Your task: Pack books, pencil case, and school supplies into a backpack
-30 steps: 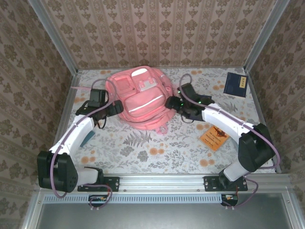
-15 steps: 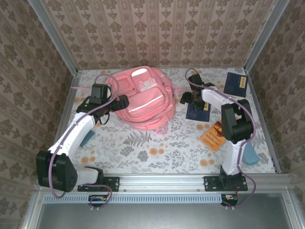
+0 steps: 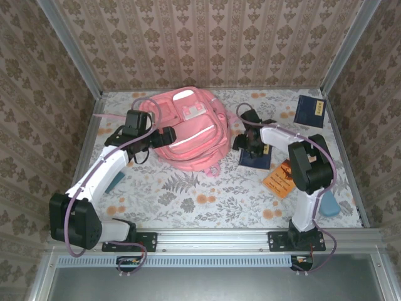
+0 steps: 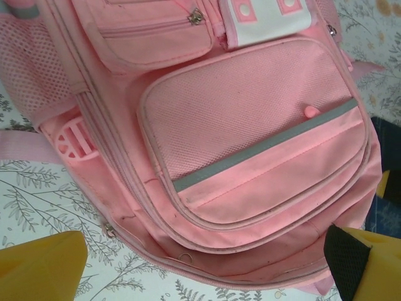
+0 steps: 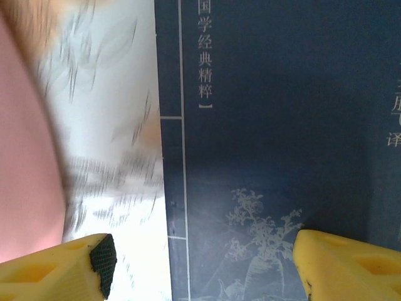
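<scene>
Your right pincer (image 5: 200, 254) is hanging released over the navy book (image 5: 282, 125); you should be centring its left edge between the tips before clenching.

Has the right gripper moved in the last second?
Yes. The right gripper has shifted right, off the backpack edge, and now hangs open over a navy book beside it.

White shells on the long links of left arm (image 3: 103, 169) and right arm (image 3: 279, 133), black housings at the joints. Carries a purple cable (image 3: 67, 235) along each. Ends in yellow fingers (image 4: 41, 266) with black pads (image 5: 103, 257). Stands on black base plates (image 3: 138, 239).
</scene>
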You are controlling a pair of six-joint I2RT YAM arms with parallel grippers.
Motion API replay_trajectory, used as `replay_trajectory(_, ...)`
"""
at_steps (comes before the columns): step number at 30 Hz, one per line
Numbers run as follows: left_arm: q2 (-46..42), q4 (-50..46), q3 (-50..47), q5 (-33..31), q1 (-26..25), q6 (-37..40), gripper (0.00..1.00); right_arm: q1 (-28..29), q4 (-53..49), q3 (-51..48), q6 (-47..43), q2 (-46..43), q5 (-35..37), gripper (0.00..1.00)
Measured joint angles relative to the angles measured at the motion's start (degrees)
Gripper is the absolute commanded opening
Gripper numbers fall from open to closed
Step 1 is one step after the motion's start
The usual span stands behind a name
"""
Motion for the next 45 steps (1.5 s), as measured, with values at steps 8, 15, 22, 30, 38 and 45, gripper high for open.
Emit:
replay_trajectory(8,2.73,0.04,1.75,1.95,-3.10,-1.53,1.00,8.52,0.81,-11.06,6.43,-10.03,-6.36,0.75)
replay_trajectory(15,3.76,1.99,4.13,2.75,-11.80,-4.87,0.97,3.06,-3.15,-10.38,5.01,-17.90,-4.74,0.73)
replay_trajectory(22,8.44,3.72,6.12,2.73,-21.38,-9.70,0.90,-5.29,-3.69,-12.66,0.20,-17.90,-3.98,0.62)
replay_trajectory(30,19.65,5.07,11.28,1.16,-30.29,-12.44,0.72,-7.56,-4.17,-14.19,-5.11,-15.63,-5.46,0.50)
replay_trajectory(38,32.98,4.87,18.23,1.01,-33.46,-14.49,0.58,-8.31,-3.26,-15.63,-6.38,-12.37,-7.56,0.47)
replay_trajectory(45,37.27,2.36,20.48,0.98,-34.99,-14.80,0.51,-8.52,-2.01,-17.35,-6.34,-12.39,-9.11,0.42)
